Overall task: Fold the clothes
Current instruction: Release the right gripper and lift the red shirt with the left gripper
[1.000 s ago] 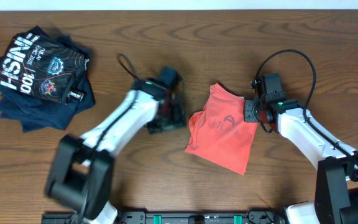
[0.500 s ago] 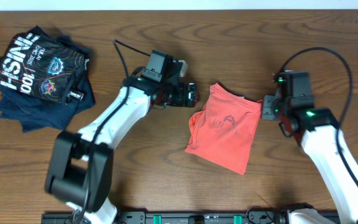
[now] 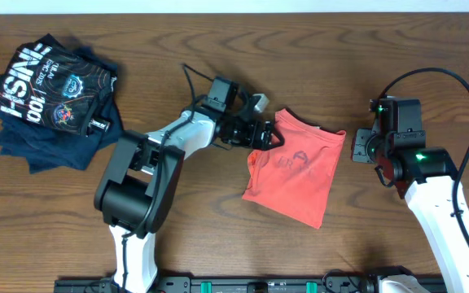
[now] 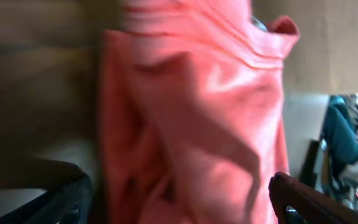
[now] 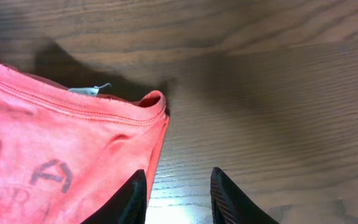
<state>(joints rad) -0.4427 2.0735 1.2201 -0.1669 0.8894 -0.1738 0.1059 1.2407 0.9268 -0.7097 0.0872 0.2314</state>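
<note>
Clothes (image 3: 295,175) here include one red-orange T-shirt, lying as a rumpled, roughly rectangular bundle on the wooden desk (image 3: 218,236), a little toward 3 o'clock from the desk's middle in the overhead view. A faint dark print (image 3: 295,160) faces up, and the collar edge lies on the 12 o'clock side.

The left tool (image 3: 260,135) sits at the shirt's 10 o'clock corner, right at the cloth. Its wrist view is blurred, but the two dark fingers (image 4: 64,202) stand far apart at the bottom corners with pink fabric filling the space ahead of them, so the tool is released, not clamped on the cloth.

The right tool (image 3: 363,146) hovers off the shirt's 2 o'clock corner, just beside the fabric and apart from it. In its own view the fingertips (image 5: 132,199) are parted with only bare wood between them; the jaws grip nothing. That view also shows the ribbed collar (image 5: 73,104) and a small white tag (image 5: 87,91) at the collar.

A stack of dark shirts with white lettering (image 3: 51,98) sits at the desk's 10 o'clock corner, well apart from the T-shirt.
</note>
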